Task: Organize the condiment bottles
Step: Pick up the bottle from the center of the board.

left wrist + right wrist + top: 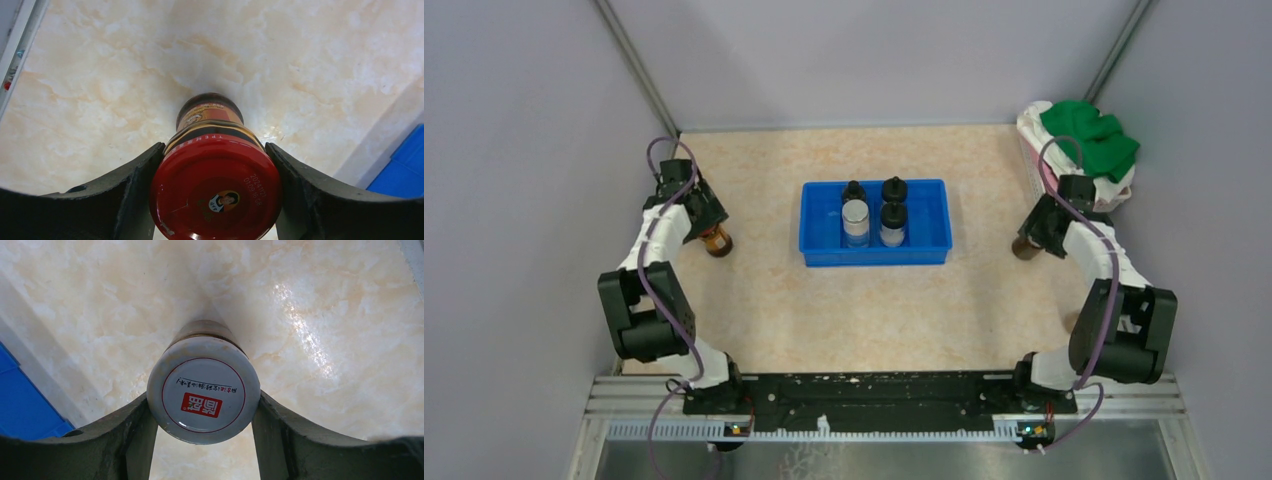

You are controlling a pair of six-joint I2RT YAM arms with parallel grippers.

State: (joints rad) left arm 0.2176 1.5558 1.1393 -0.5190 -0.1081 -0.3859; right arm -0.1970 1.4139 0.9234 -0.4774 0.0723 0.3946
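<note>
A dark jar with a red cap point(216, 187) is held over the marble table at the left, and my left gripper point(215, 146) is shut on its cap, one finger on each side. From above, this jar point(717, 241) sits just below the left gripper point(707, 222). On the right side a brown jar with a white cap point(203, 390) is held just over the table, and my right gripper point(203, 397) is shut on its cap. In the top view that jar point(1024, 248) is beside the right gripper point(1037, 232). Several black-capped condiment bottles point(856, 222) stand in the tray.
The blue rectangular tray point(819, 252) sits mid-table between the two arms. A white basket with a green cloth point(1092, 136) stands in the back right corner. Grey walls close in the table on the left, right and back.
</note>
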